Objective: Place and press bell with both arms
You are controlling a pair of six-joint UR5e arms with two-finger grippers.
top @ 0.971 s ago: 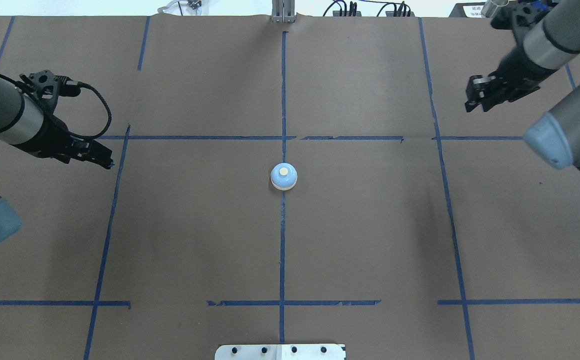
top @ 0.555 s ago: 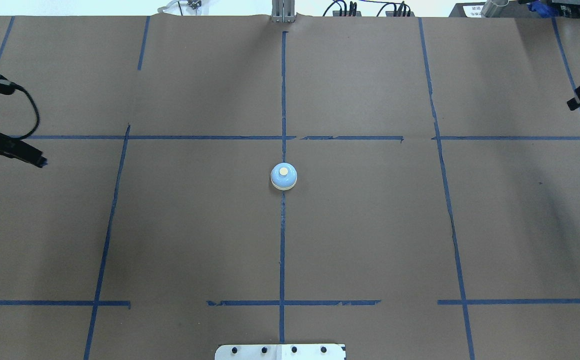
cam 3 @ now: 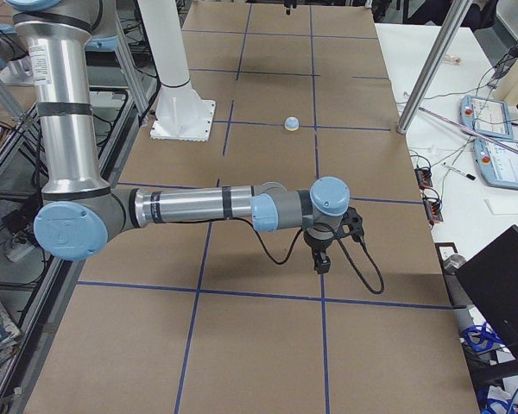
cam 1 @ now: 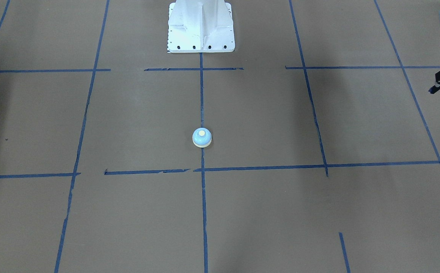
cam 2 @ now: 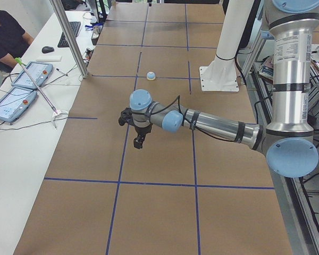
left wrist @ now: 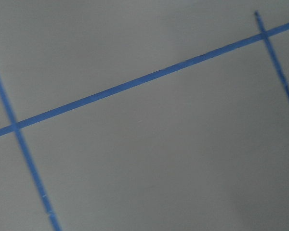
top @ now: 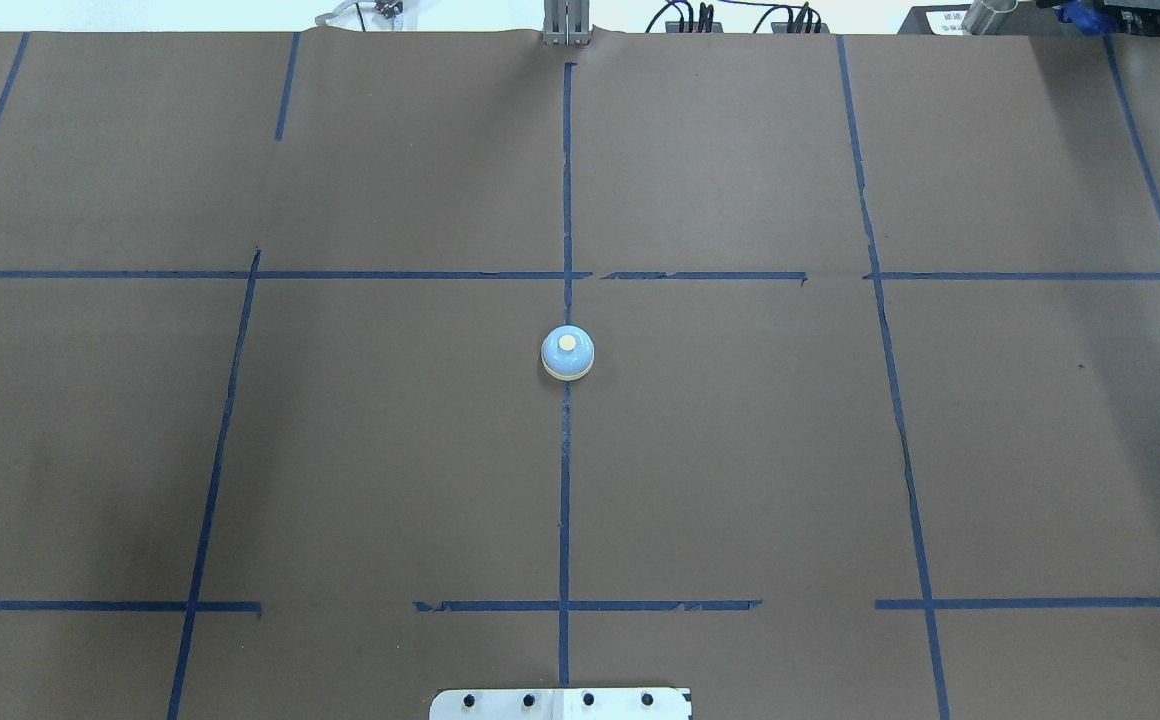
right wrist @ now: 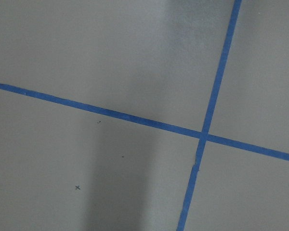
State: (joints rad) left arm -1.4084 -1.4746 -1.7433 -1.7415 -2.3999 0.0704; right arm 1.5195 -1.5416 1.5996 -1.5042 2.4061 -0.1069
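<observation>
Far from left gripper (cam 2: pixel 139 142) and right gripper (cam 3: pixel 321 263), finger gap impossible to tell, sits the bell (top: pixel 568 354); press its button (top: pixel 567 343) squarely.

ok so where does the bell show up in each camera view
Front-facing: bell at centre, on the middle tape line, below the white pedestal.
Overhead: bell at centre, above the white pedestal.
Left side: bell far, upper middle, left of the white pedestal.
Right side: bell far, upper middle, right of the white pedestal.
Left wrist: not in it.
Right wrist: not in it.
Shared landmark: the white pedestal.
</observation>
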